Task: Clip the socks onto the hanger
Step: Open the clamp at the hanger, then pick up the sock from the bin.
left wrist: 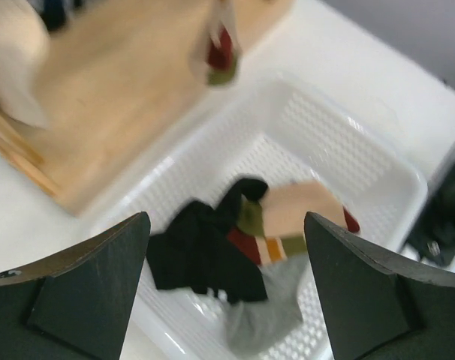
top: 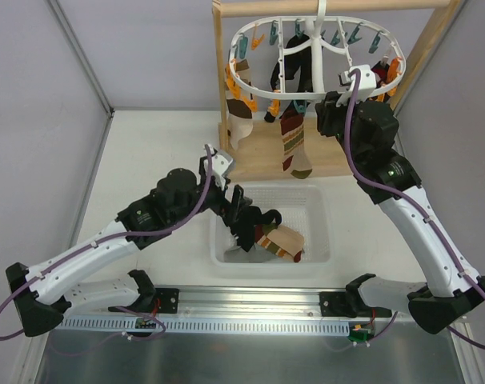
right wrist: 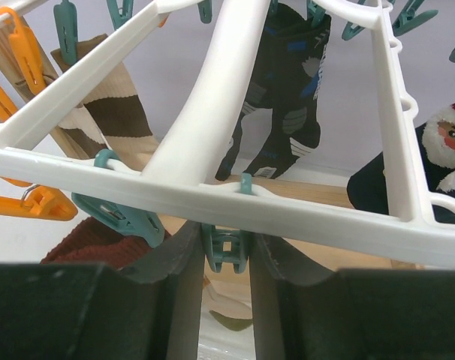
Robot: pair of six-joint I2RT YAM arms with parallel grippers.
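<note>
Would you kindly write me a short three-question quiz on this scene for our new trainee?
1. True or false: the left gripper is clamped on a sock.
2. What is the right gripper squeezing? A) an orange clothespin B) a teal clothespin C) a striped sock
3. Fill in: the loose socks lie in a white ____.
Key: 1 false, it is open; 2 B; 3 basket.

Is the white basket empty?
Not empty: a black sock, a striped sock and a grey sock lie bunched inside the basket.
</note>
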